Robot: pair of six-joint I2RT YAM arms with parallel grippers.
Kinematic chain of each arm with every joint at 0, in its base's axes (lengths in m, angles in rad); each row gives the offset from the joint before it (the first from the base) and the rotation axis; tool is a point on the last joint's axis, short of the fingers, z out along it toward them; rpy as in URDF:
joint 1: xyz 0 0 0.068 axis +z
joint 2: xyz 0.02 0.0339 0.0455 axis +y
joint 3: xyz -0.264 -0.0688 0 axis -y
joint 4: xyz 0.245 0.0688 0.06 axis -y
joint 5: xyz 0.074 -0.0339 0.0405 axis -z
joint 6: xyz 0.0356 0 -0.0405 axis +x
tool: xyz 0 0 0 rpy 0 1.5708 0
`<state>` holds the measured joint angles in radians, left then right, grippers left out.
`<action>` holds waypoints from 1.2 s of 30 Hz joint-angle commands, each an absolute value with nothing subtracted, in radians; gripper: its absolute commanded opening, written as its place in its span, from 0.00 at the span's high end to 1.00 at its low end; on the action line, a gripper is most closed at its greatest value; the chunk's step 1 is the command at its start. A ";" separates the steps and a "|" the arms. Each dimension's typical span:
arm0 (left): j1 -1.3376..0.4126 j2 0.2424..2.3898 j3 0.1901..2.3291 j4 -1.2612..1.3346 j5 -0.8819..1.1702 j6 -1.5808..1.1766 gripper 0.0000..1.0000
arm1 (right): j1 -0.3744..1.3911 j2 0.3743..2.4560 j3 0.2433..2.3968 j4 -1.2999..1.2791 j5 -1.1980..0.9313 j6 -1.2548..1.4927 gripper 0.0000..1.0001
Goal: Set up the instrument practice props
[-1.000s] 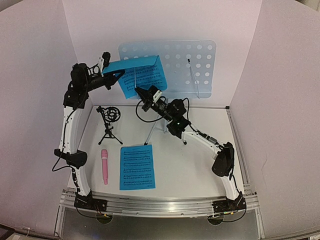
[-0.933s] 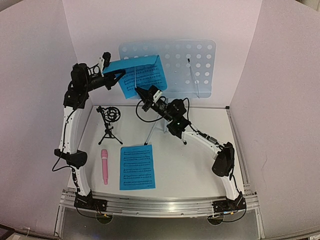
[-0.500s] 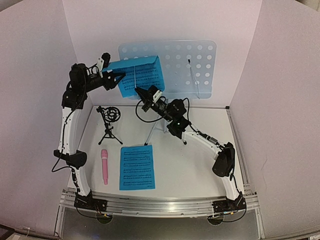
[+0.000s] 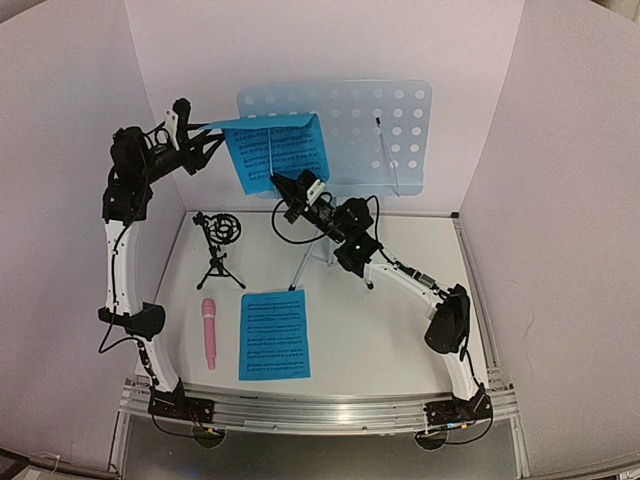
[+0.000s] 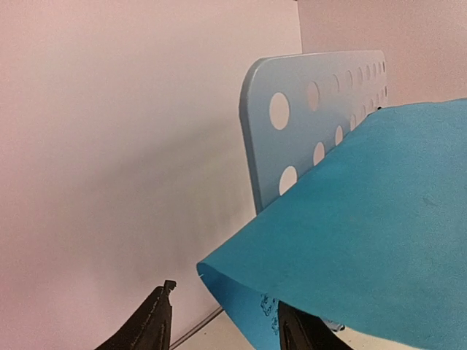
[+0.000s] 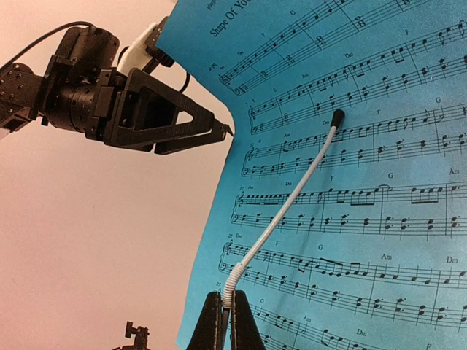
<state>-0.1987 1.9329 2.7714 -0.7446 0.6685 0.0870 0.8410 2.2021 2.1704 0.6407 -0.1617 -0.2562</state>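
The pale-blue music stand (image 4: 375,130) stands at the back, and one bright-blue sheet music page (image 4: 278,152) leans on its left half with the top edge curling forward. My left gripper (image 4: 208,146) hangs open just left of that page's top corner. In the left wrist view the page (image 5: 365,233) droops over the open gripper (image 5: 222,332), in front of the stand (image 5: 314,109). My right gripper (image 6: 225,321) is shut on the stand's white page-holder wire (image 6: 292,197), which lies across the page (image 6: 365,146). A second sheet (image 4: 275,335), the pink microphone (image 4: 210,333) and the black tripod (image 4: 220,245) are on the table.
White walls enclose the table on three sides. The stand's thin legs (image 4: 318,255) reach the table right under my right arm. A second holder wire (image 4: 388,155) hangs on the stand's right half.
My left gripper has opened, let go of the page's top left corner and drawn back to the left. The page's top edge has risen a little. The right arm has not moved.
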 commanded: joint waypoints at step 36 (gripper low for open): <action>-0.251 1.997 2.723 -0.425 0.749 -0.114 1.00 | 0.843 2.166 2.238 0.680 -0.202 -0.283 1.00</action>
